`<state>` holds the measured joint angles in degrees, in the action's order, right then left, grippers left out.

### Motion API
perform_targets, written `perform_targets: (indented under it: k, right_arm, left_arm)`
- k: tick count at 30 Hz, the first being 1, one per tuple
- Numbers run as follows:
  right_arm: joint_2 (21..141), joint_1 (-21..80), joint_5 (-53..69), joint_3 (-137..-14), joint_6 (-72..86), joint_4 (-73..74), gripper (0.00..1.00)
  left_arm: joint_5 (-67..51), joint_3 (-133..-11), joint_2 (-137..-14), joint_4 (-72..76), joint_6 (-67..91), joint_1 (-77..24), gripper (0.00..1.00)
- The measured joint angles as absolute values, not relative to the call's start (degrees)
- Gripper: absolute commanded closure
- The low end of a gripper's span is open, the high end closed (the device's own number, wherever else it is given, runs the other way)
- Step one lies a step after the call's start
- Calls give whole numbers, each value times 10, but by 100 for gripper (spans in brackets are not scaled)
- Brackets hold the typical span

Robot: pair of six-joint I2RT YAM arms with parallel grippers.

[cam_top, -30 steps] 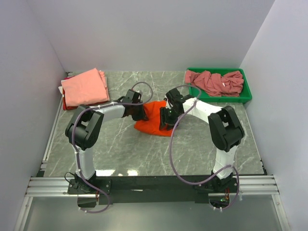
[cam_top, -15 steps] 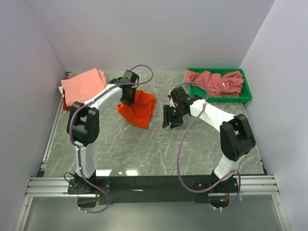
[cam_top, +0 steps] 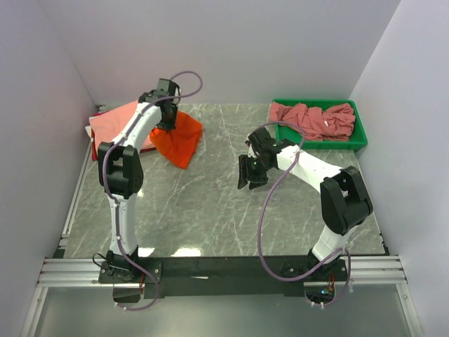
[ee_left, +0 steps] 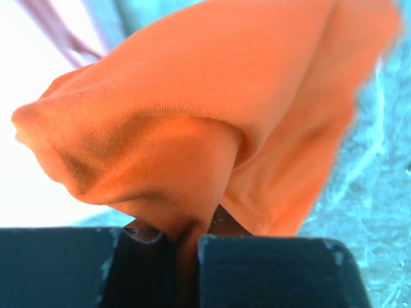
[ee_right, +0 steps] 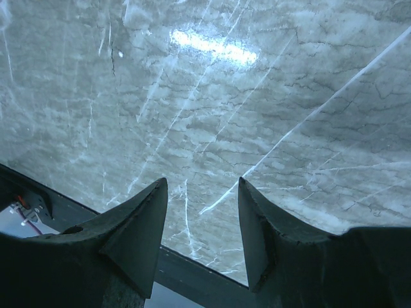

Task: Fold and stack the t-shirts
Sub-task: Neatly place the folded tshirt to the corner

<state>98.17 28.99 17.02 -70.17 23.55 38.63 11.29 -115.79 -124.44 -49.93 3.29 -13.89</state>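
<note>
Orange t-shirt [cam_top: 179, 140]: we see it bunched and hanging from the left gripper [cam_top: 166, 118] at the far left of the tabletop [cam_top: 210, 210], just beside the salmon-pink t-shirt [cam_top: 116, 126]. Whether its lower edge touches the marble, we cannot tell.
Left jaws: they are closed tightly on a fold of the orange cloth, as the wrist view shows from very near.
Right gripper [cam_top: 250, 174]: its jaws stand apart with nothing between them, over bare marble near the middle of the tabletop, well apart from the orange t-shirt.
Salmon-pink t-shirt: we find it lying flat in the far left corner.
Rose-mauve t-shirts [cam_top: 312, 119]: they lie crumpled in a heap inside the green bin [cam_top: 361, 140] at the far right.
</note>
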Motion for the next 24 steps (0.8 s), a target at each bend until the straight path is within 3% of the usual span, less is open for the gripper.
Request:
perform_targets:
  k: [11,24]
  right_arm:
    - [994,290,170,-719,238,406,45]
    - [1017,290,172,-734,242,416,46]
  left_arm:
    - [77,-1270,-1250,-524,19,-77,100]
    - [-12,-1285,-1251,-535,16,38,100]
